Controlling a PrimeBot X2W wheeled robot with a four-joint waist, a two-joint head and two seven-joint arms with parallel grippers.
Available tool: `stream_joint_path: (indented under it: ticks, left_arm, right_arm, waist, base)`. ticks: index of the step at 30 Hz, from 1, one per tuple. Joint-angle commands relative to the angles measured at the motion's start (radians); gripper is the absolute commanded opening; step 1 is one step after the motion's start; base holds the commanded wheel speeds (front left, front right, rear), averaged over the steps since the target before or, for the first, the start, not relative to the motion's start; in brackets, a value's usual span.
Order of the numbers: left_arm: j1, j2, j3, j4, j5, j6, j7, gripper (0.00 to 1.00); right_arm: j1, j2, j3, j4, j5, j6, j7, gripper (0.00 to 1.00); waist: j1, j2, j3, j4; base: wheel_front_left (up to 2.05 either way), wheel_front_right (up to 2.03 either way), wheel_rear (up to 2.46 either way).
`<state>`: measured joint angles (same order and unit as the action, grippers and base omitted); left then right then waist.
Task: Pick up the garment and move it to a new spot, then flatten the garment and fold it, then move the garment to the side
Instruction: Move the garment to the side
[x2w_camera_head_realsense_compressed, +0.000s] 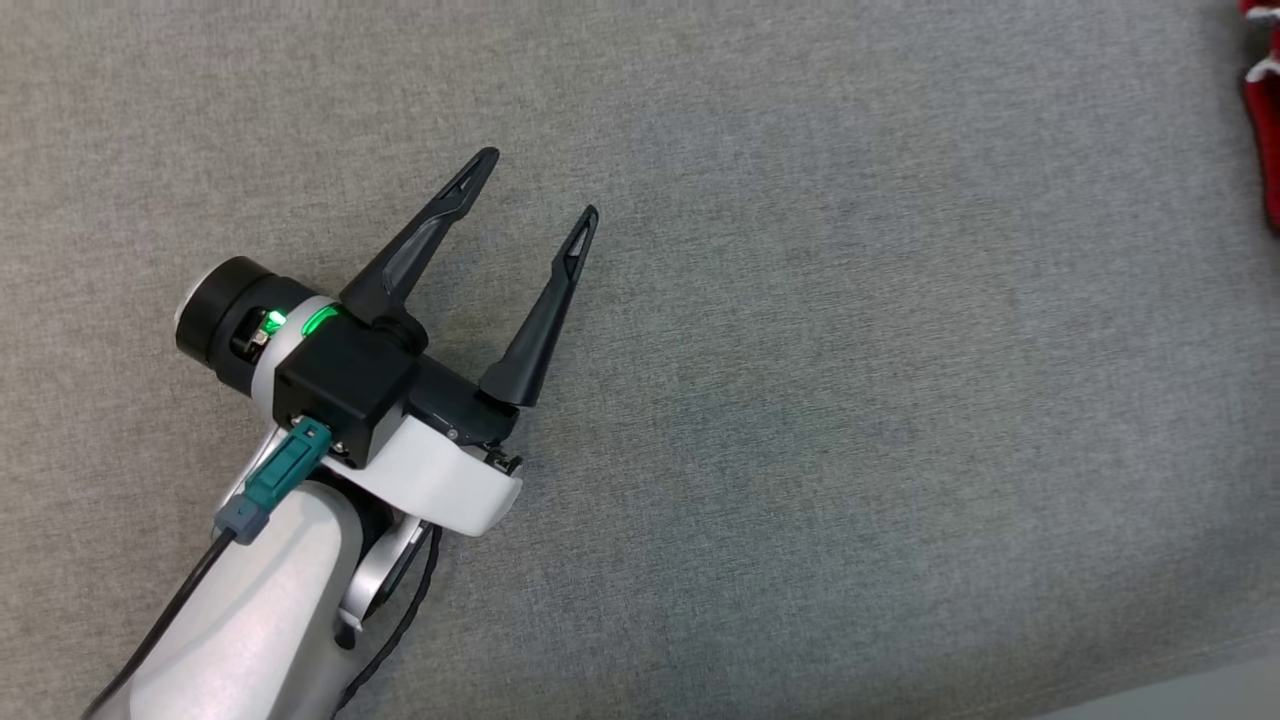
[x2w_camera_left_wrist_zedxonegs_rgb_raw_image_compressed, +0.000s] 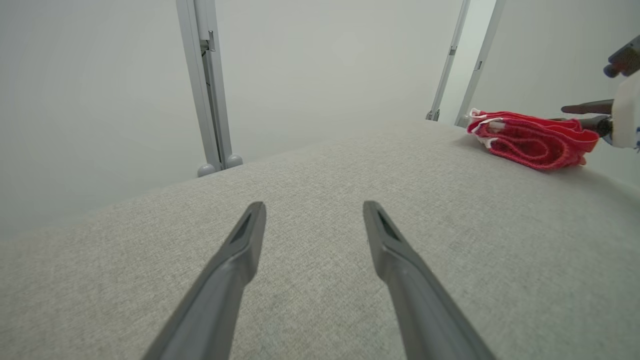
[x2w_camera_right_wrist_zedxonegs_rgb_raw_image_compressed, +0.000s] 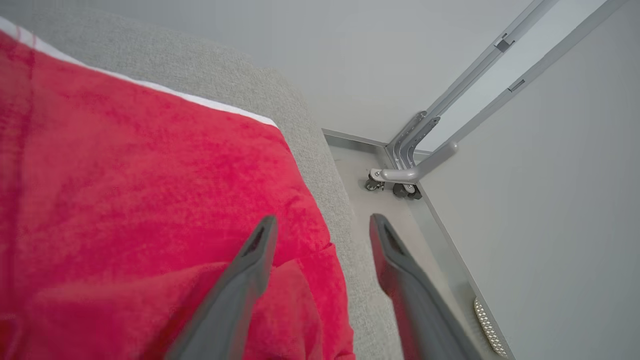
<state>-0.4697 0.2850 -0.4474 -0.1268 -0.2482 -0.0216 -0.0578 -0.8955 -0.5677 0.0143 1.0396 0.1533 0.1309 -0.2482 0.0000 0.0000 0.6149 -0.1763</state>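
Note:
The garment (x2w_camera_left_wrist_zedxonegs_rgb_raw_image_compressed: 530, 140) is a red knit piece with white trim, lying folded near the far right edge of the grey padded surface (x2w_camera_left_wrist_zedxonegs_rgb_raw_image_compressed: 320, 165). A strip of the garment (x2w_camera_head_realsense_compressed: 1265, 120) shows at the head view's right border. My right gripper (x2w_camera_right_wrist_zedxonegs_rgb_raw_image_compressed: 322, 220) hangs open just above the garment (x2w_camera_right_wrist_zedxonegs_rgb_raw_image_compressed: 150, 200). One finger is over the red cloth and the other is past its edge. From the left wrist view, the right gripper (x2w_camera_left_wrist_zedxonegs_rgb_raw_image_compressed: 575, 115) sits at the garment's right end. My left gripper (x2w_camera_head_realsense_compressed: 540, 184) is open and holds nothing, far left of the garment over bare fabric (x2w_camera_left_wrist_zedxonegs_rgb_raw_image_compressed: 314, 205).
The padded surface (x2w_camera_right_wrist_zedxonegs_rgb_raw_image_compressed: 320, 150) ends close beside the garment, with floor (x2w_camera_right_wrist_zedxonegs_rgb_raw_image_compressed: 380, 220) below. A metal frame with castors (x2w_camera_right_wrist_zedxonegs_rgb_raw_image_compressed: 400, 177) stands in the corner, and upright posts (x2w_camera_left_wrist_zedxonegs_rgb_raw_image_compressed: 207, 90) rise behind the surface's far edge. Pale walls close the space.

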Motion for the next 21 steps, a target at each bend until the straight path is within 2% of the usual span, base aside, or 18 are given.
stream_joint_path:
  ticks: [1,5,11,16,21]
  left_arm:
    - [-0.003,0.004,0.003,0.004,-0.006,0.002,-0.007,1.00]
    - [0.022,-0.004,-0.001,0.027,-0.020,0.006,-0.019,1.00]
    - [0.091,-0.014,0.017,0.076,-0.053,0.033,-0.052,1.00]
    - [0.156,-0.022,0.039,0.110,-0.086,0.062,-0.075,1.00]
    - [0.208,-0.026,0.067,0.129,-0.115,0.094,-0.087,1.00]
  right_arm:
    - [0.005,0.008,-0.009,0.000,-0.007,0.000,-0.009,1.00]
    - [0.042,0.053,-0.064,-0.029,-0.004,0.000,-0.018,1.00]
    - [0.179,0.176,-0.117,-0.211,0.012,0.000,-0.017,1.00]
    - [0.326,0.283,-0.127,-0.369,0.024,0.000,-0.018,1.00]
    - [0.439,0.376,-0.091,-0.497,0.017,0.000,-0.018,1.00]
  waist:
    - [0.0000,0.0000,-0.015,-0.005]
    - [0.0000,0.0000,-0.069,-0.013]
    - [0.0000,0.0000,-0.183,-0.019]
    - [0.0000,0.0000,-0.271,0.002]
    - [0.0000,0.0000,-0.326,0.044]
  base:
    - [0.00,0.00,0.00]
    - [0.00,0.00,0.00]
    - [0.00,0.00,0.00]
    - [0.00,0.00,0.00]
    - [0.00,0.00,0.00]
